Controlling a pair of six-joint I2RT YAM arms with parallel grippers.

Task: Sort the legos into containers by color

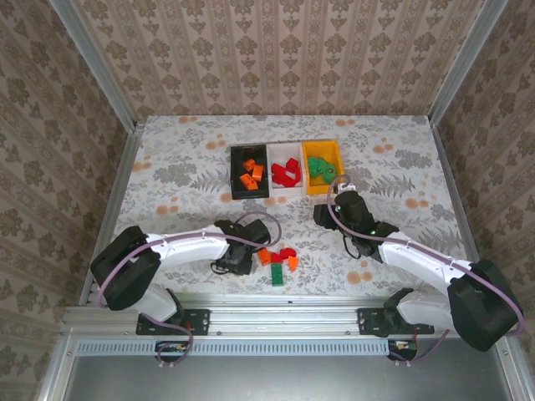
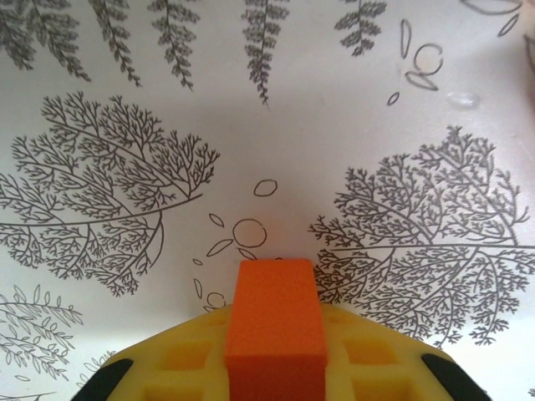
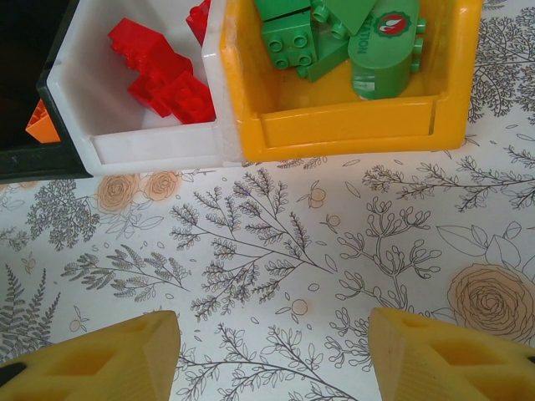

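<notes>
Legos are mostly sorted in a row towards the table's far edge: orange in the black bin (image 1: 234, 171), red in the white bin (image 1: 284, 192), green in the yellow bin (image 1: 321, 148). A few loose bricks (image 1: 278, 261) wait near the near edge. The left gripper (image 1: 253, 251) pinches an orange brick (image 2: 276, 322); the right gripper (image 3: 272, 351) gapes empty.

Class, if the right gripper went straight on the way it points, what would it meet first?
Probably the yellow bin, at its near wall beside the white bin, though depth is unclear.
</notes>
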